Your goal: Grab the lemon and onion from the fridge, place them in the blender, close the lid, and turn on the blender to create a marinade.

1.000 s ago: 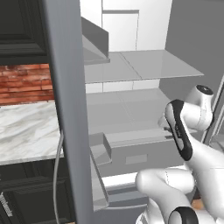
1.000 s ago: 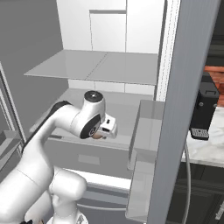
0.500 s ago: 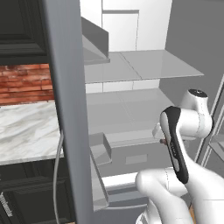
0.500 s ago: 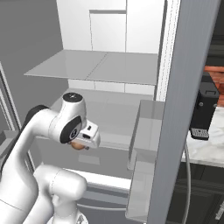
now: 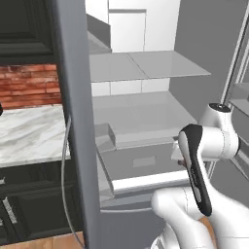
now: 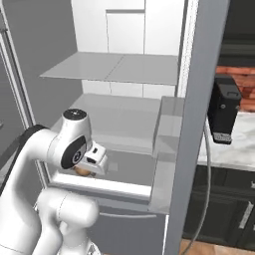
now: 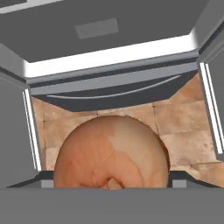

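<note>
My gripper point(image 7: 112, 183) is shut on the onion point(image 7: 112, 153), a reddish-brown ball that takes up the lower middle of the hand view. In the right base view the onion point(image 6: 81, 171) peeks out under the hand, in front of the open fridge point(image 6: 114, 67) at the height of its lower shelf. The hand points down over the fridge's drawer front point(image 7: 109, 57) and the tiled floor. The black coffee machine stands on the marble counter to the right of the fridge. The lemon and the lid are out of view.
The fridge's open doors flank the arm: one grey door edge point(image 5: 73, 121) on the left, one point(image 6: 199, 124) on the right with a door bin point(image 6: 167, 144). A marble counter point(image 5: 29, 131) lies left, under a brick wall. Dark cabinets sit below.
The hand, with the onion in it, has drawn back out of the fridge and sunk a little, from shelf height to just in front of the lower ledge.
</note>
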